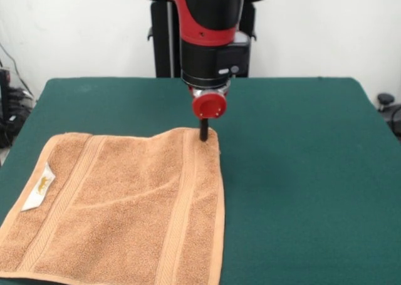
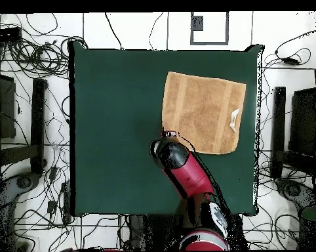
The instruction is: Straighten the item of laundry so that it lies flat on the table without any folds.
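Observation:
The light-brown towel [image 1: 125, 203] lies spread on the green table [image 1: 301, 160] at the near left, mostly flat with faint creases. Its white tag [image 1: 39, 188] sits near the left edge. My gripper [image 1: 203, 133] comes straight down onto the towel's far right corner, its black tips together as one thin stub pinching that corner, which sits slightly raised. In the overhead view the towel [image 2: 203, 111] lies at the table's [image 2: 115, 118] upper right with its tag [image 2: 235, 119]. The arm's head [image 2: 170, 154] covers the gripper at the towel's lower left corner.
The right half of the table in the front view is bare green cloth. The towel's near edge reaches the picture's bottom edge there. Cables and stands [image 2: 36, 118] lie on the floor around the table.

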